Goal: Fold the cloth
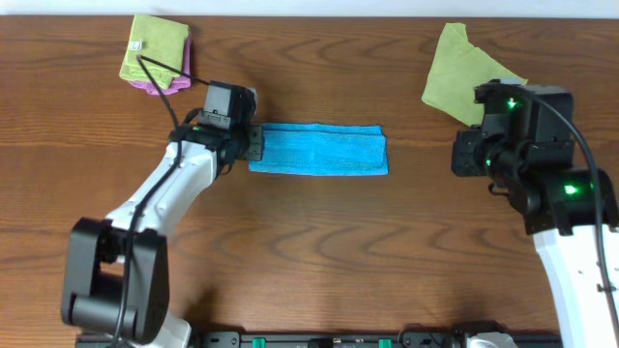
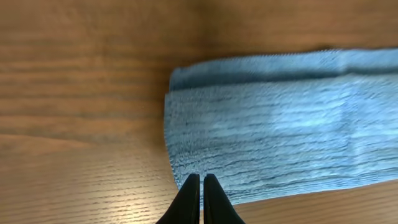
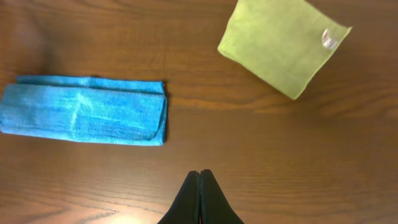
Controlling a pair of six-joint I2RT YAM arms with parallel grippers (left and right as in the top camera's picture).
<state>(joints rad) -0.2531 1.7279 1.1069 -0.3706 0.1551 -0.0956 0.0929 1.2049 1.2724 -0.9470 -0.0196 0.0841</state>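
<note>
The sky-blue cloth lies flat on the table, folded into a long narrow strip. It also shows in the left wrist view and the right wrist view. My left gripper is at the strip's left end. Its fingertips are pressed together over the cloth's near left corner, with no cloth visible between them. My right gripper is shut and empty over bare wood, well to the right of the cloth. The white tag on the back right cloth is visible.
A lime-green cloth lies at the back right, beside the right arm, and shows a white tag in the right wrist view. Another lime-green cloth sits on a purple cloth at the back left.
</note>
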